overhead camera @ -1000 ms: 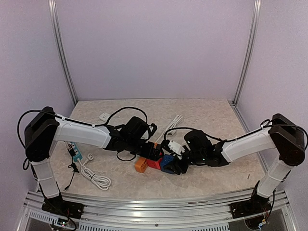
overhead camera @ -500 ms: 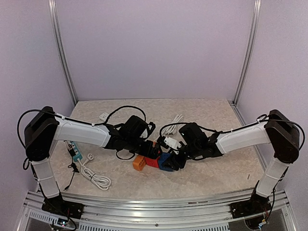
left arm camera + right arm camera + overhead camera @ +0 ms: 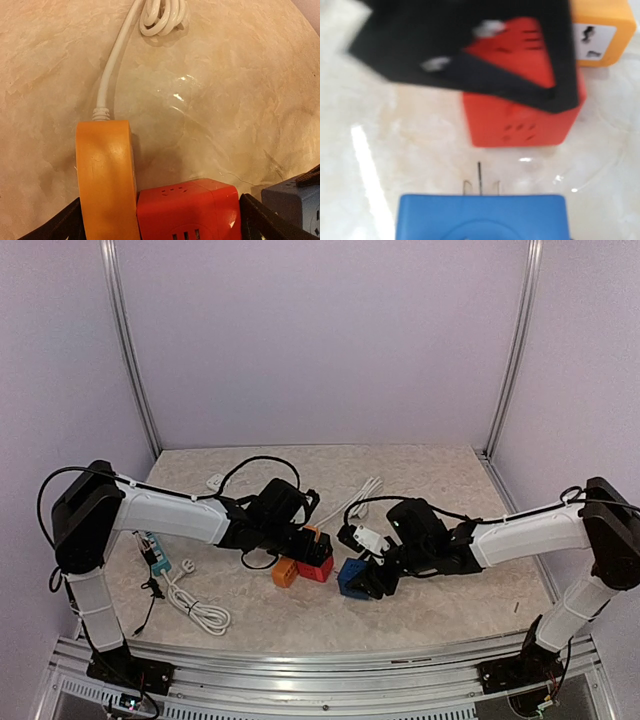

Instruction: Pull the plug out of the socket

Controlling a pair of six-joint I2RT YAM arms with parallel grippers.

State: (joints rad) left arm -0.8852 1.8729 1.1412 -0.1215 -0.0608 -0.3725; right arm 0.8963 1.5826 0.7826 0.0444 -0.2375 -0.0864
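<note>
The socket is a red cube (image 3: 316, 568) joined to an orange block (image 3: 285, 573). My left gripper (image 3: 305, 550) is wide open across both, one finger (image 3: 65, 225) against the orange block (image 3: 107, 180) and the other finger (image 3: 260, 220) against the red cube (image 3: 187, 210). The plug is a blue cube (image 3: 351, 576), held by my right gripper (image 3: 365, 580) a short gap to the right of the red cube. In the right wrist view the blue plug (image 3: 482, 217) shows its bare metal prongs (image 3: 480, 182), which point at the red cube (image 3: 520, 120) and stand clear of it.
A coiled white cable (image 3: 195, 605) and a teal power strip (image 3: 157, 555) lie at the left by the left arm's base. A small white plug (image 3: 216, 481) lies at the back left. The orange block's white cord (image 3: 107, 80) runs back to a bundle (image 3: 362, 490).
The blue plug, joined to the red cube earlier, has come away to the right with my right gripper. The red and orange blocks stayed in my left gripper and shifted slightly left.
</note>
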